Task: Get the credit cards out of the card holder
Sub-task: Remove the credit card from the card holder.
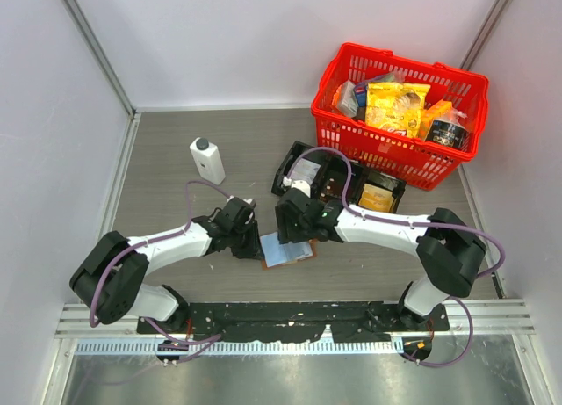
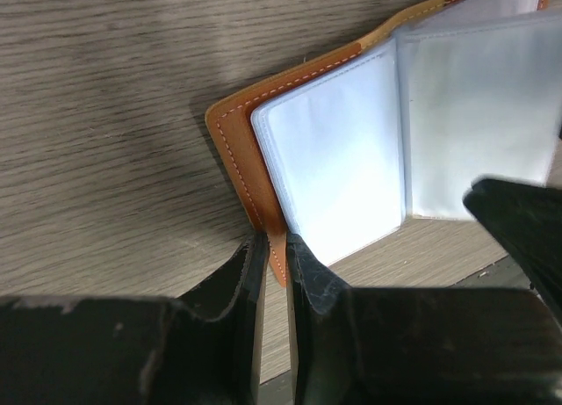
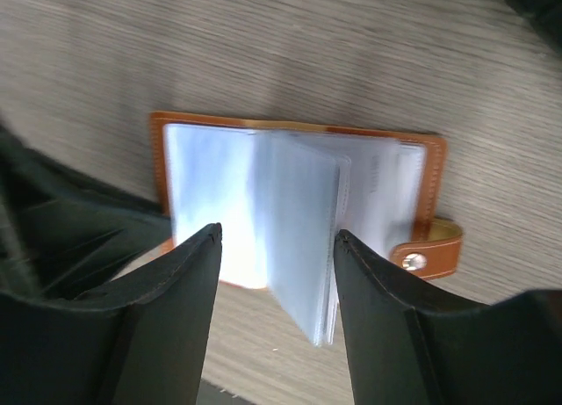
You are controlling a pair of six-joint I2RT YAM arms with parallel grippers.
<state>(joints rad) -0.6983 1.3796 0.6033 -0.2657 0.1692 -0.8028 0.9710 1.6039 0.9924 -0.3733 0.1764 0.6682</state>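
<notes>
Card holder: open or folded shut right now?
Open: the card holder lies spread flat, pale pockets facing up, middle sleeves raised. The left gripper pinches its brown edge.

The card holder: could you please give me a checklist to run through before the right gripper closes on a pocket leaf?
1. Card holder lies open on the table: ok.
2. Left gripper pinches its brown cover edge: ok.
3. Right gripper open, a finger on each side of the raised pocket leaves: ok.
4. Snap tab undone: ok.
5. Credit cards visible in the pockets: cannot tell.
</notes>
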